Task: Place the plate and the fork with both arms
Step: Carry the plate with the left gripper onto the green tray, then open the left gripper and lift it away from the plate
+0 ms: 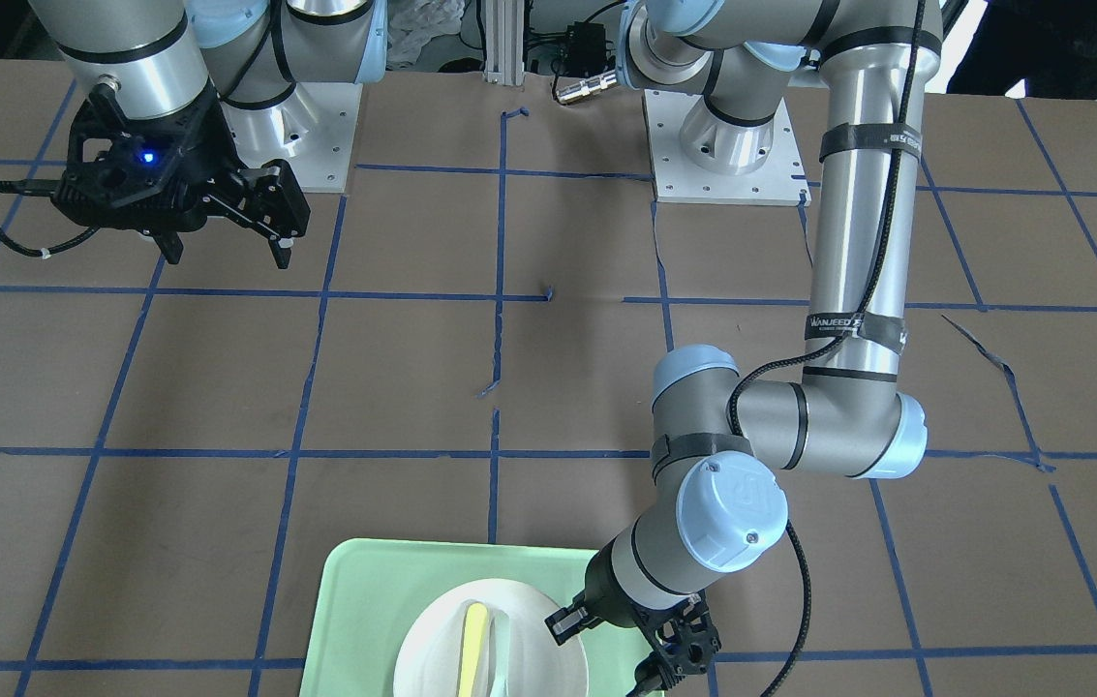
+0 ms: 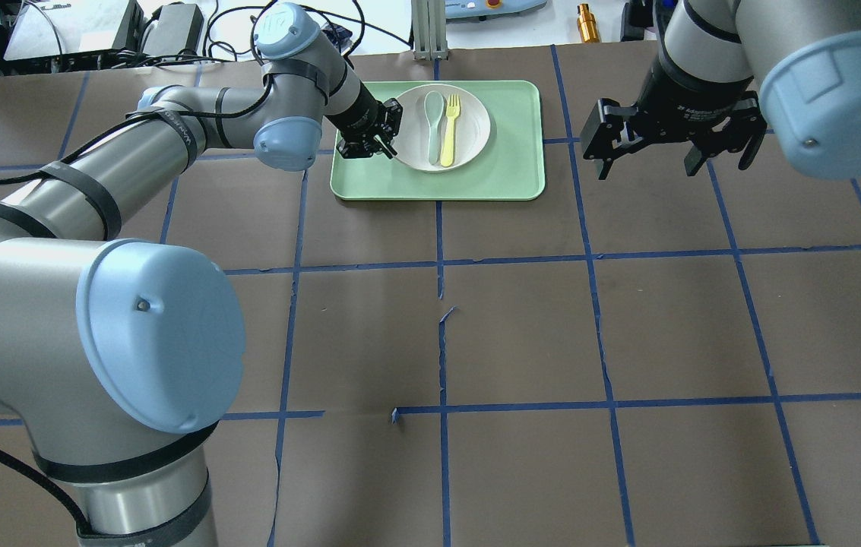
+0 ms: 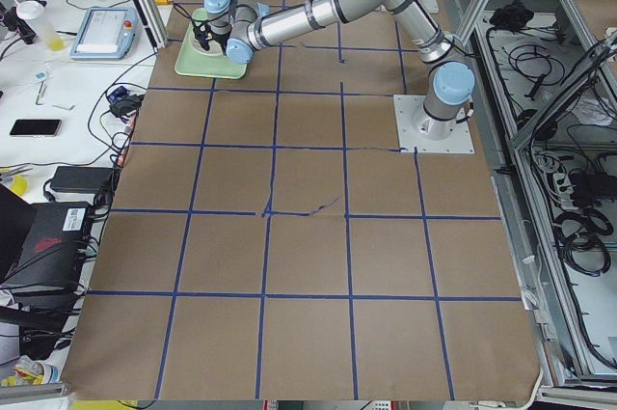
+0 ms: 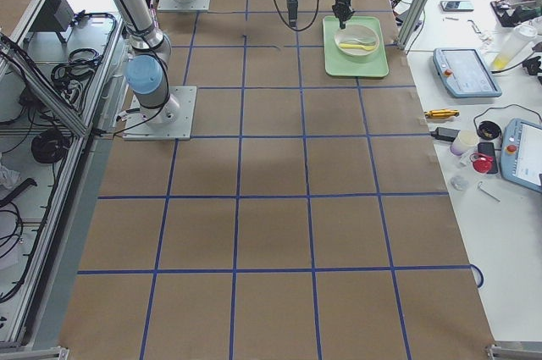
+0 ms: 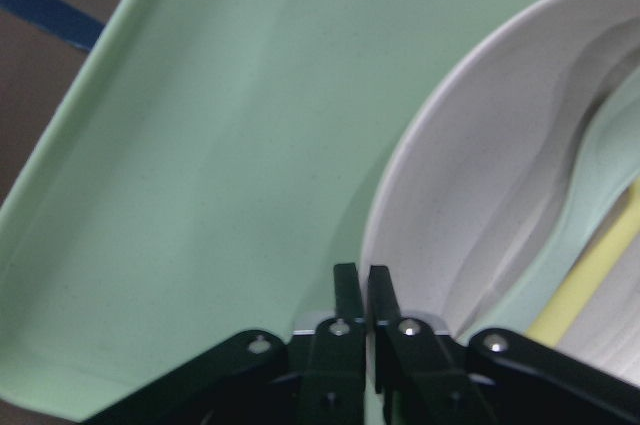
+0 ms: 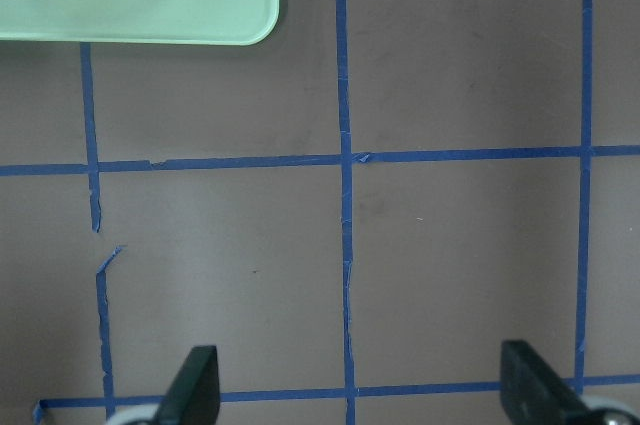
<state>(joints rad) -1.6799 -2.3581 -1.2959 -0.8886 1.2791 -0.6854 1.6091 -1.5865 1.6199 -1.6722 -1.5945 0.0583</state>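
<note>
The plate point(image 2: 472, 121) rim was pinched by the left claw point(image 5: 362, 283); letting go was advised. The right claw point(image 6: 362, 373) was held wide, empty.

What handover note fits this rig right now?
Left gripper: shut on the rim of the round white plate.
Right gripper: open, empty, above the brown table beside the pale green rectangular tray.
Plate sits on the tray; the slim yellow plastic fork and a grey-green spoon lie in it.
Done: plate gripped.
Left: probably letting go of the plate rim.
</note>
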